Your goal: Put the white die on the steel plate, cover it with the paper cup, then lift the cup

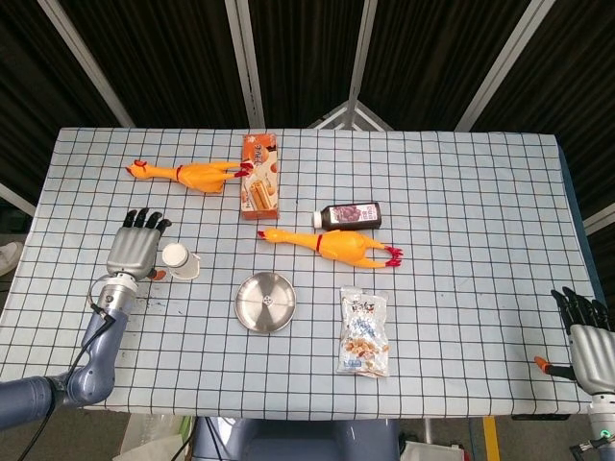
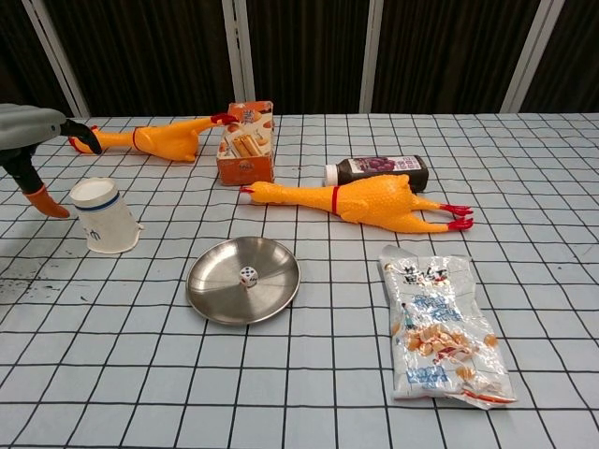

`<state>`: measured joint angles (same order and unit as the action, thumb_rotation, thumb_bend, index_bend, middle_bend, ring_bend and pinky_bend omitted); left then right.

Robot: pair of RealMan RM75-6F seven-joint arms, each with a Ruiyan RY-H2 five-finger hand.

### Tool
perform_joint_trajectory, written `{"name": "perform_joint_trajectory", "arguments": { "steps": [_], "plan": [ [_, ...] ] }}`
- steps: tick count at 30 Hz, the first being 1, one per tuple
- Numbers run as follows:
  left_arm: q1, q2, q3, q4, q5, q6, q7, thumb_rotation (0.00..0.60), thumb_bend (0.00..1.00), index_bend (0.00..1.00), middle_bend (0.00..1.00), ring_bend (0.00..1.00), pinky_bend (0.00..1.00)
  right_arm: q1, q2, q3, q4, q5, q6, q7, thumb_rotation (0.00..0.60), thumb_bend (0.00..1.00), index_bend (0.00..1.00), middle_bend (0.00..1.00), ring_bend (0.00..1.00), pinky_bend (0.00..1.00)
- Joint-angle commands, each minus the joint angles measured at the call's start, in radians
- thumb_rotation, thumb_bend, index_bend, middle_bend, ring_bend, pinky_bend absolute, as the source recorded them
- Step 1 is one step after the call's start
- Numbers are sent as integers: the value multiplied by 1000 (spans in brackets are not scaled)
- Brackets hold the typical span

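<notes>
die (image 2: 247, 276) on plate (image 2: 215, 297), cup (image 2: 101, 217) left, perhaps inverted

White die (image 2: 247, 276) on the round steel plate (image 2: 217, 296); upside-down paper cup (image 2: 101, 217) well left

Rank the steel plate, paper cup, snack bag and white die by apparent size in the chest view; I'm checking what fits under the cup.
1. snack bag, nearest the camera, so possibly flattered
2. steel plate
3. paper cup
4. white die
</notes>
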<state>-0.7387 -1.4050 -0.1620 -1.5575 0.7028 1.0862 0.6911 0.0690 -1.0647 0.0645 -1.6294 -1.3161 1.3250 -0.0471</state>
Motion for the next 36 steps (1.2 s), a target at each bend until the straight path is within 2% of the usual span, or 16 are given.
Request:
{"name": "perform_joint_trajectory", "arguments": {
  "steps": [1, 8, 14, 22, 36],
  "plan": [
    [-3, -13, 3, 10, 4, -2, -2, 600, 319, 238, 167, 4, 0, 0, 0, 0, 0, 0, -1, 1, 600, 124, 93, 45, 52, 0],
    [-3, -46, 5, 40, 49, 12, -31, 600, 413, 254, 278, 37, 0, 1, 1, -1, 0, -2, -1, 1, 600, 124, 93, 45, 52, 0],
    [-2, -52, 7, 43, 67, 23, -31, 600, 465, 259, 289, 40, 0, 1, 4, -4, -3, -3, -3, 3, 600, 124, 106, 45, 52, 0],
    [0, -48, 11, 34, 50, 19, -15, 600, 470, 265, 282, 39, 0, 1, 8, -5, -6, 1, -9, 9, 600, 123, 107, 46, 52, 0],
    [-6, -68, 15, 54, 48, 3, -13, 600, 470, 248, 180, 36, 0, 3, 13, -7, -13, 9, -18, 8, 600, 123, 117, 46, 53, 0]
  ]
}}
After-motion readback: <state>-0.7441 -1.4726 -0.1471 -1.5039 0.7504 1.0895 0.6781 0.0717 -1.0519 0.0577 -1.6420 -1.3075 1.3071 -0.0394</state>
